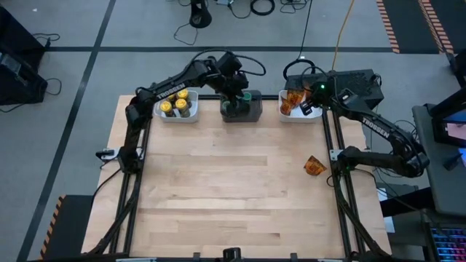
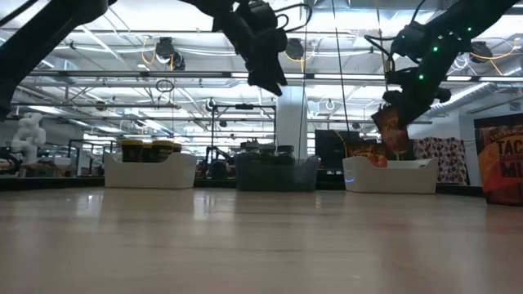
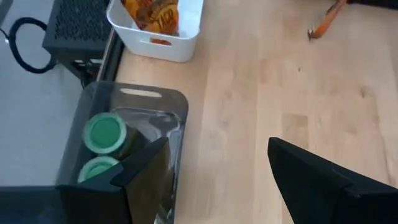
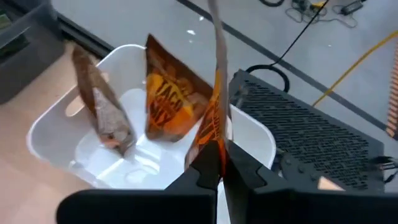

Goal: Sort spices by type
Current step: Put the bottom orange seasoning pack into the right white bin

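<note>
Pinching a packet [image 4: 208, 134], the right tool [image 4: 222, 163] hides its lower edge.

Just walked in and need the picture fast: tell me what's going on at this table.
The right gripper holds an orange packet over the right-hand white bin, which already has packets in it. The left gripper, open, hovers over the dark grey bin of green-lidded jars. One more packet lies loose on the table.

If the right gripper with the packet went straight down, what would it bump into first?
Most likely the white bin right under it. The right gripper pinches an orange packet above that bin, where two other packets already stand. Whether it would hit one of those or bare bin floor first is hard to judge.
</note>
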